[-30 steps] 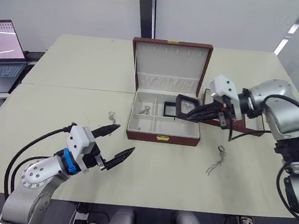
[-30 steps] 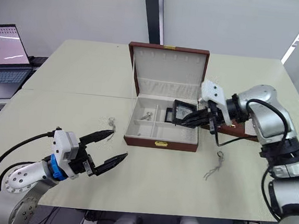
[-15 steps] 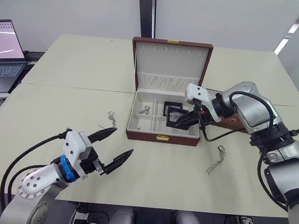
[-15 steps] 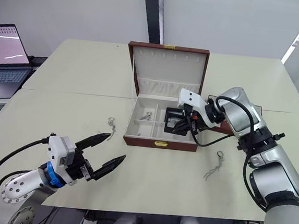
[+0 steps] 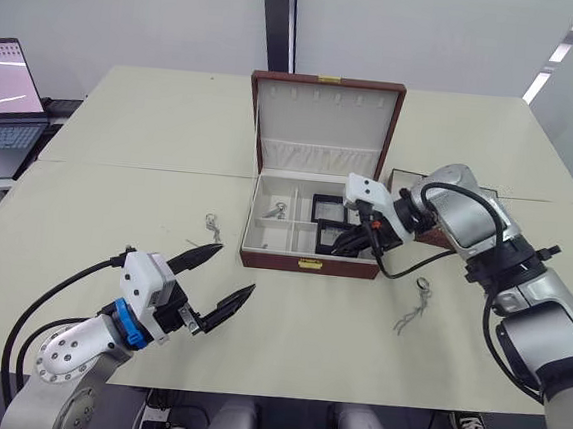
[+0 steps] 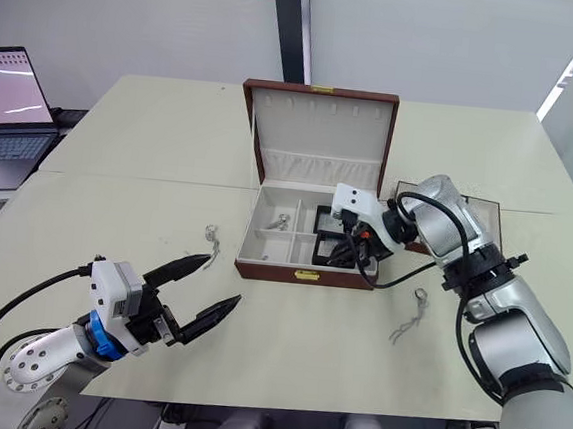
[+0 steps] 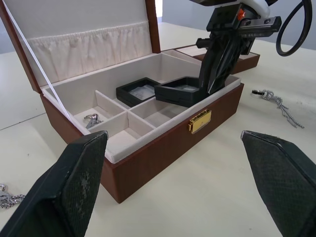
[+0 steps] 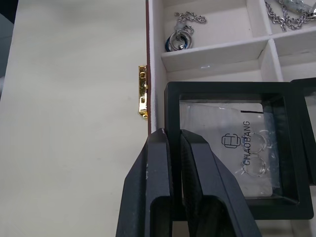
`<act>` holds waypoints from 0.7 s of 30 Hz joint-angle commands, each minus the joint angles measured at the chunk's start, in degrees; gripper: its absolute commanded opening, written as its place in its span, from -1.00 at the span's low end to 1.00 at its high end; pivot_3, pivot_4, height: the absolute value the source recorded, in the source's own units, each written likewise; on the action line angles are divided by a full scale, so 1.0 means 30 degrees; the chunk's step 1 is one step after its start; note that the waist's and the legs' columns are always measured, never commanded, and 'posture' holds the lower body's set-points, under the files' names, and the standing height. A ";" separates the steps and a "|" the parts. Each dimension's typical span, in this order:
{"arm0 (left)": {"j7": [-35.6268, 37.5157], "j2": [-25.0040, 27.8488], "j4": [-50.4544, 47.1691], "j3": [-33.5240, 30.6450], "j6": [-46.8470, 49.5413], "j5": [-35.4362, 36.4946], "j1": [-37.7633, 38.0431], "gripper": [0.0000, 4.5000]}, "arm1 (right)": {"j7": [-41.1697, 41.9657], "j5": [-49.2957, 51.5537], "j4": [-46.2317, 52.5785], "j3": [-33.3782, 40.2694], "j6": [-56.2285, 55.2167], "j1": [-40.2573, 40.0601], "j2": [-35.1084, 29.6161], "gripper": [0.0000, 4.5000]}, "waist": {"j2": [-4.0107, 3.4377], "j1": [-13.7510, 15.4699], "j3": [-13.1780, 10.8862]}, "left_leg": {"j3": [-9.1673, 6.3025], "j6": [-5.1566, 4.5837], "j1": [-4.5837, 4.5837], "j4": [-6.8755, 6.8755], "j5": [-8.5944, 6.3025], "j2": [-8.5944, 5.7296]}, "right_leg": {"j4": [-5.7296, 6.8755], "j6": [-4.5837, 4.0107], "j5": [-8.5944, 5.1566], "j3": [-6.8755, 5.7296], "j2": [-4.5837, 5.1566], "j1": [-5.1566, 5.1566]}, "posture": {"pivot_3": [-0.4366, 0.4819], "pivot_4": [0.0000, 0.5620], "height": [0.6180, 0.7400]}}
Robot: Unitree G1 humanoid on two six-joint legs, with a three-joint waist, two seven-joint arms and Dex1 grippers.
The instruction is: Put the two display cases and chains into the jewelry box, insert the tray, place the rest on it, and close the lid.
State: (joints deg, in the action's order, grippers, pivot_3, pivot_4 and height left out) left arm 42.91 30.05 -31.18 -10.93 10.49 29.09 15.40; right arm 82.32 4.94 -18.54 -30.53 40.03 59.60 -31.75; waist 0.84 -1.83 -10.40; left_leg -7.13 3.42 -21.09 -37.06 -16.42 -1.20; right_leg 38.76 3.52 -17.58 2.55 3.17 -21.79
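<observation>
While my left gripper (image 5: 218, 281) hangs wide open and empty, my right gripper (image 8: 174, 148) pinches one display case (image 8: 237, 150), seemingly resting inside the jewelry box (image 5: 307, 265) by its front wall.

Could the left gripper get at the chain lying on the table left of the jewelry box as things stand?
Probably yes. The left gripper is open and holds nothing, and only bare table lies between it and the chain, which sits apart from the jewelry box.

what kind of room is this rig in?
Probably an office or lab test room: wide cream tables pushed together, an open laptop on a side desk, plain white walls. The reddish-brown wooden jewelry box looks like a staged prop.
</observation>
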 commanded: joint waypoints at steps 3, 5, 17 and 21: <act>-0.0108 -0.0032 -0.0596 -0.0079 -0.0392 -0.0019 0.0032 1.00 | 0.0016 -0.0329 -0.0117 0.0360 -0.0982 0.0291 0.0160 -1.00 | 0.0000 -0.0003 0.0000 | -0.0001 0.0000 -0.0001 0.0003 0.0000 0.0000 | 0.0000 0.0000 0.0000 0.0000 0.0000 -0.0003 | -0.05 -0.47 1.00; -0.0099 -0.0027 -0.0607 -0.0077 -0.0407 -0.0052 0.0050 1.00 | -0.0105 -0.0372 -0.0309 0.0538 -0.1250 0.0332 0.0320 -0.68 | 0.0000 -0.0005 0.0000 | 0.0000 0.0000 -0.0002 0.0003 0.0000 0.0001 | 0.0000 0.0000 0.0000 0.0000 0.0000 -0.0005 | -0.05 -0.47 1.00; -0.0080 0.0100 -0.0357 0.0106 -0.0188 -0.0152 -0.0460 1.00 | -0.0856 0.0009 -0.1528 0.2426 -0.1591 0.1196 0.0971 0.68 | -0.0003 -0.0007 -0.0002 | -0.0002 0.0004 -0.0007 0.0004 0.0003 -0.0001 | 0.0003 -0.0001 0.0000 -0.0001 0.0000 -0.0014 | -0.05 -0.47 1.00; -0.0202 0.0496 -0.0019 -0.0165 0.0485 -0.0127 -0.0811 1.00 | -0.0990 0.1228 -0.0914 0.4201 -0.1309 0.0796 0.0756 0.99 | -0.0003 -0.0006 -0.0002 | -0.0003 0.0005 -0.0013 0.0005 0.0003 -0.0002 | 0.0002 -0.0001 0.0000 -0.0001 0.0000 -0.0017 | -0.05 -0.47 1.00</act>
State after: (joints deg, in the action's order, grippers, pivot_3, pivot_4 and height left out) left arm 42.85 30.88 -30.91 -10.53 11.41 28.36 13.36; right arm 79.64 6.40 -23.18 -21.44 36.07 61.57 -28.75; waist 0.84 -1.85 -10.41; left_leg -7.14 3.43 -21.17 -37.05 -16.41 -1.21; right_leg 38.77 3.51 -17.58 2.54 3.17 -21.85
